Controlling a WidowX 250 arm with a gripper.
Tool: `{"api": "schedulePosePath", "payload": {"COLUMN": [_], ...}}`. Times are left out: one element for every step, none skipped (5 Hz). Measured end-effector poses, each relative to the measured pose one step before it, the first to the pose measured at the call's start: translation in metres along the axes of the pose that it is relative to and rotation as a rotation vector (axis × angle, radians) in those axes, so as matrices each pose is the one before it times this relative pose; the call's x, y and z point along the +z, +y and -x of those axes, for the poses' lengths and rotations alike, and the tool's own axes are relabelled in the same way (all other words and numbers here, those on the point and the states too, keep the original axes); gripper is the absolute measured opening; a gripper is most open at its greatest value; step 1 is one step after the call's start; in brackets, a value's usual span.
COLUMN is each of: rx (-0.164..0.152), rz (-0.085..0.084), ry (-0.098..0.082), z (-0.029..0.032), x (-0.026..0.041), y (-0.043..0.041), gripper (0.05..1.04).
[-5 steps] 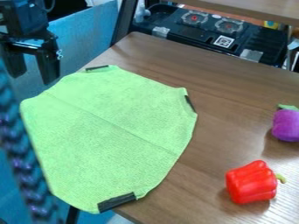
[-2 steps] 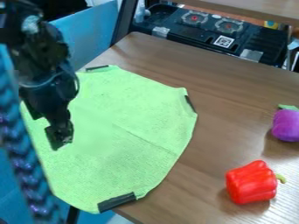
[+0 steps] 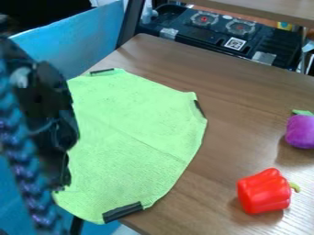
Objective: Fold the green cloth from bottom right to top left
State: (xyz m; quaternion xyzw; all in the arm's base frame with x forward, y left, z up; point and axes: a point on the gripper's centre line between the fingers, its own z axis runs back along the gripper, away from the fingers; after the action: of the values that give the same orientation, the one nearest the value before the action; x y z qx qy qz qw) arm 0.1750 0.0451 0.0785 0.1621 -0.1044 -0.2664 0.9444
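The green cloth (image 3: 135, 133) lies spread out over the left part of the wooden table, with dark patches at its top, right and bottom corners and a faint crease running across its middle. At the far left, the black gripper (image 3: 58, 181) hangs over the cloth's left edge, pointing down, partly behind a blue braided cable. It hides that edge. Whether it touches the cloth cannot be told.
A red toy pepper (image 3: 265, 191) sits on the table (image 3: 245, 110) at the lower right, with a purple toy vegetable (image 3: 300, 131) at the right edge. Behind the table stands a black stove (image 3: 221, 34). The blue braided cable (image 3: 21, 170) runs down the left side.
From the upper left the gripper came down over the cloth's left part, then moved lower and further left. The cloth, pepper and purple toy have stayed in place.
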Motion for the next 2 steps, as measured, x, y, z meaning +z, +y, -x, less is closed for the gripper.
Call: {"api": "schedulePosePath", "payload": {"rx": [-0.0339, -0.0208], "rz": [0.0019, -0.0044], "ry": [0.0280, -0.0022], "z": [-0.00022, -0.00566], "x": [-0.01194, -0.00870], "y": [-0.01255, -0.00997], "gripper": [1.001, 1.001]}}
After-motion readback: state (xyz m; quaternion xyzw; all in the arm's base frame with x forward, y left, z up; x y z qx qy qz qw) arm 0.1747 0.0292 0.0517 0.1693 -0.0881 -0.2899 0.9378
